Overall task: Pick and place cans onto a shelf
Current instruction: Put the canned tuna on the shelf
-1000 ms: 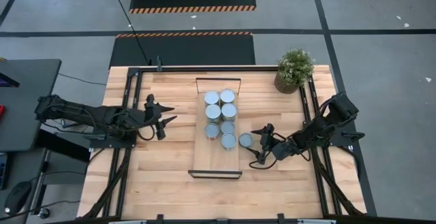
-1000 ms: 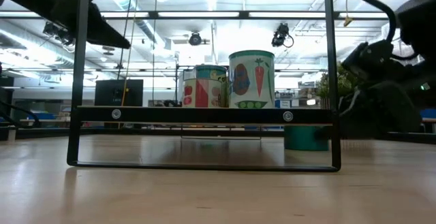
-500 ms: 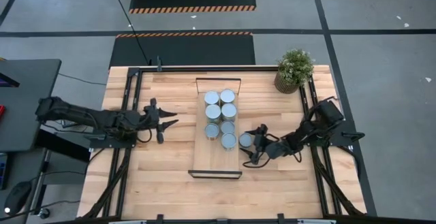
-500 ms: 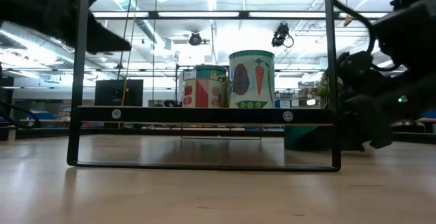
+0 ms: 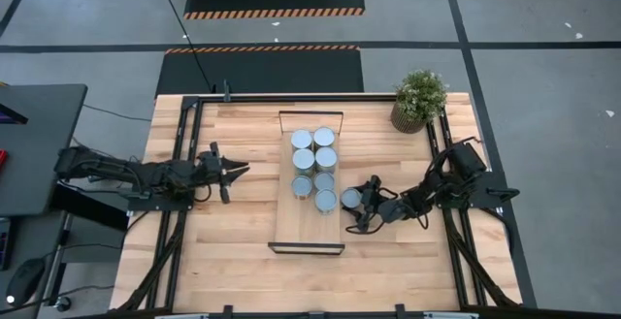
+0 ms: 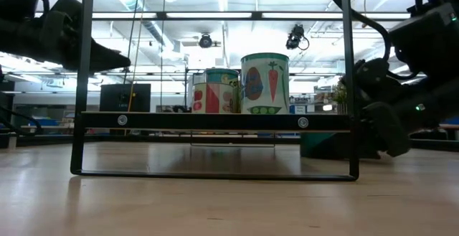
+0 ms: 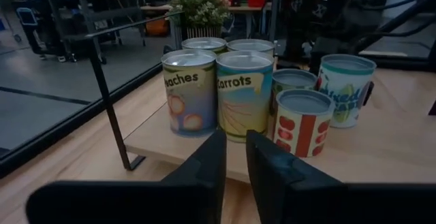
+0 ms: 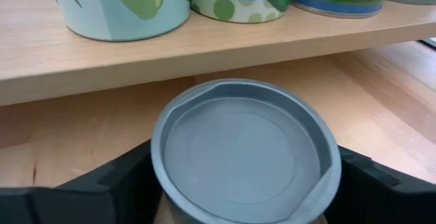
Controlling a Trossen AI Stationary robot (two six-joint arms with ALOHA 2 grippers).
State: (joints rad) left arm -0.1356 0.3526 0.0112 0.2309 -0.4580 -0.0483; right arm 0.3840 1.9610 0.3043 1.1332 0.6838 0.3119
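Several cans (image 5: 313, 169) with silver tops stand upright in two rows on the light-wood shelf (image 5: 309, 232) at the table's middle; they also show in the left wrist view (image 7: 238, 94). One more can (image 5: 350, 199) stands upright on the table just right of the shelf. My right gripper (image 5: 365, 205) is open and low at this can, with one finger (image 8: 102, 183) on each side of it and the can's top (image 8: 245, 149) between them. My left gripper (image 5: 231, 170) is shut and empty, left of the shelf, pointing at it. My right gripper comes level from the table's right with a finger at each side of the lone can's wall (image 8: 160, 190). I cannot tell whether the fingers touch it. The can stands upright on the table.
A potted green plant (image 5: 419, 99) stands at the table's far right corner. The shelf's black end frame (image 6: 215, 120) rises at its near end. Bare shelf board lies near of the cans. Black rails (image 5: 179, 164) run along the table's left and right sides.
My right gripper has gone down and toward the shelf, so that its fingers now stand on either side of the lone can, which has not moved. My left gripper has sunk a little and drawn slightly toward the table's left edge.
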